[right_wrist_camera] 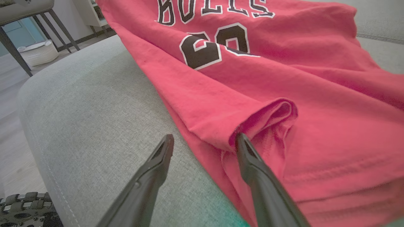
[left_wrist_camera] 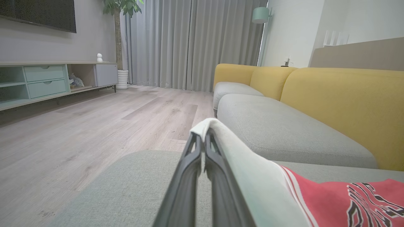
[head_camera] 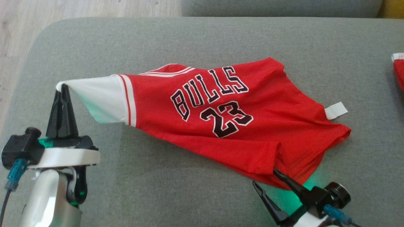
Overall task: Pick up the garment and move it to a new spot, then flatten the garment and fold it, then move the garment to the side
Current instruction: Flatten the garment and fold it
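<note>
Starting at the front edge of the grey cushion [head_camera: 189, 37], toward its right end: got the right gripper [head_camera: 264, 177] here, jaws spread wide, clamping nothing. With one finger [right_wrist_camera: 252, 164] tipped right up against the mouth of a fold [right_wrist_camera: 274, 116] in the hem, touching red cloth, and the other out over bare cushion just beside it. Green glow on the cushion fabric under that gripper.

Over at the cushion's left end, a touch further in: left gripper [head_camera: 63, 90], pinched tight on the white sleeve [head_camera: 101, 94] of the jersey [head_camera: 268, 104]. Lifted clear of the cushion there, pulled up into a little tent peak over the fingertips, shadow underneath.

On to the middle of the cushion: red jersey stretched across it, high at the sleeve and sloping down to lie on the cushion toward the right end. "BULLS" and "23" facing up, black with white outline, running at a slant. Wrinkled and bunched along the hem. White tag [head_camera: 336, 110] sticking out flat onto the cushion from the jersey's far right edge.

Out at the cushion's right end: corner of a second red-and-white cloth [head_camera: 399, 71], well apart from the jersey, cut off at the edge.

Past the cushion's left end: pale wood floor [head_camera: 19, 31]. Behind the cushion: another grey seat cushion, then a yellow backrest [left_wrist_camera: 341, 101] beyond.
</note>
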You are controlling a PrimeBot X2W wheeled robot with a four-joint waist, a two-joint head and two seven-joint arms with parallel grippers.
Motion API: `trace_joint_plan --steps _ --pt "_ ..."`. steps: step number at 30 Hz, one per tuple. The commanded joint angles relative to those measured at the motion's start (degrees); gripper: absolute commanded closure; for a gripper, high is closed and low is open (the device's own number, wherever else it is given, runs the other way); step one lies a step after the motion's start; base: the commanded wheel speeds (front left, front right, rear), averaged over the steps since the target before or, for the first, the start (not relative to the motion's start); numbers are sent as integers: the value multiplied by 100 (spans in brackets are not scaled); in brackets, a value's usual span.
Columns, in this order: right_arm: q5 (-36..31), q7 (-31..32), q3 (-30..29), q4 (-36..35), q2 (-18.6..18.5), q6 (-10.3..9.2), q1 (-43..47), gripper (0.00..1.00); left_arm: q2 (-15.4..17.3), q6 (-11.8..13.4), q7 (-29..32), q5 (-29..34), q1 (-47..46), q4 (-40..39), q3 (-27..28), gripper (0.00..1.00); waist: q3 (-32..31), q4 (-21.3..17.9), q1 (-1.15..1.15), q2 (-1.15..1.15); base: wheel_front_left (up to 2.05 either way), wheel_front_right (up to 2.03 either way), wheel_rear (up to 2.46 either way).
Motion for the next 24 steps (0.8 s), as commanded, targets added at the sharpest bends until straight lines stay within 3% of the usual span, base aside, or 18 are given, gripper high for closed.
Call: trace_joint_plan --steps 1,5,6,7,8,13,19,24 --pt "-48 -22 101 -93 -71 39 -191 0 118 -23 -54 36 -359 -170 159 100 22 12 0 0 0 0 0" --pt "-45 -22 158 -6 -45 39 -318 3 112 -50 -54 44 -420 -158 142 100 81 38 0 0 0 0 0" --pt "-41 -22 169 31 -45 39 -339 18 108 -53 -54 47 -432 -157 138 100 91 45 0 0 0 0 0" --pt "-31 -22 189 86 -48 39 -356 51 105 -57 -54 48 -443 -155 136 100 99 52 0 0 0 0 0" --pt "-19 -22 209 136 -51 39 -377 100 103 -59 -54 48 -451 -152 137 100 105 55 0 0 0 0 0" --pt "83 -22 133 150 -46 39 -430 100 118 -77 -54 39 -469 -135 189 100 52 14 0 0 0 0 0" --pt "733 -22 -621 -655 76 39 -334 100 196 -237 -54 -23 -527 -327 246 100 -216 -103 0 0 0 0 0" --pt "1218 -22 -1521 -1563 -350 39 -424 100 373 -401 -54 -199 -825 -734 177 100 -614 -224 0 0 0 0 0"
